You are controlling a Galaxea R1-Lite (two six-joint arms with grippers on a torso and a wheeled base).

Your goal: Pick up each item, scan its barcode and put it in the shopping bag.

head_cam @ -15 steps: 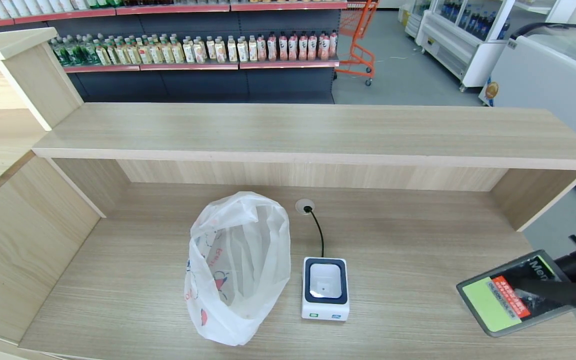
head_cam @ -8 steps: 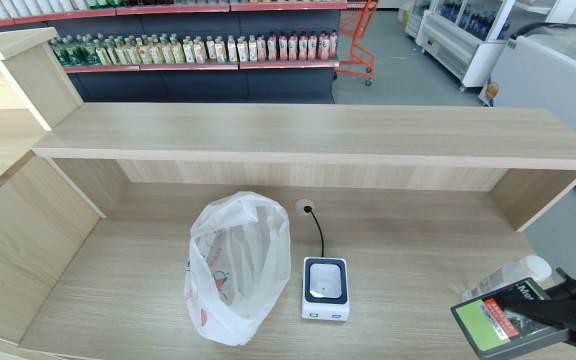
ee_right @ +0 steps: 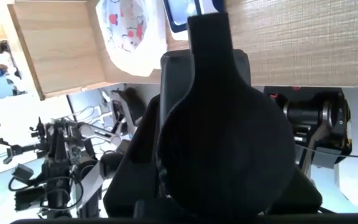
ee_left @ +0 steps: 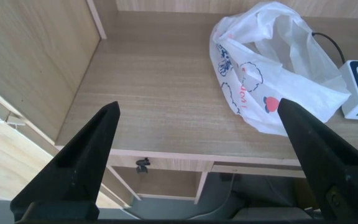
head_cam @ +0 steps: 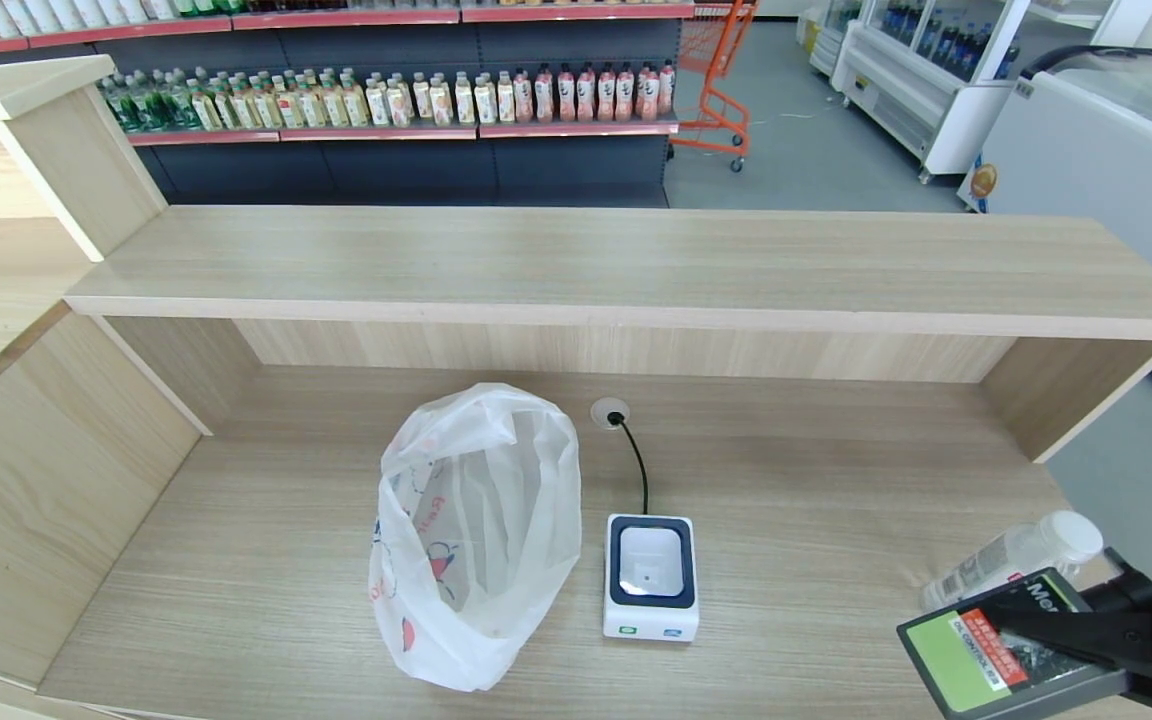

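Lately lower: right pincer [head_cam: 1021,635] clenched on dark flat box with green-and-red label [head_cam: 956,662], sunk toward the wooden tabletop's [head_cam: 836,520] near right corner, well apart from white barcode scanner [head_cam: 649,577]. Scan likely pending. Left pincer [ee_left: 197,106] spread wide, empty.

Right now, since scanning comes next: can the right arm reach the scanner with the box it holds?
Probably yes. Bare counter lies between the right gripper, shut on the box, and the scanner; the shopping bag stands beyond it.
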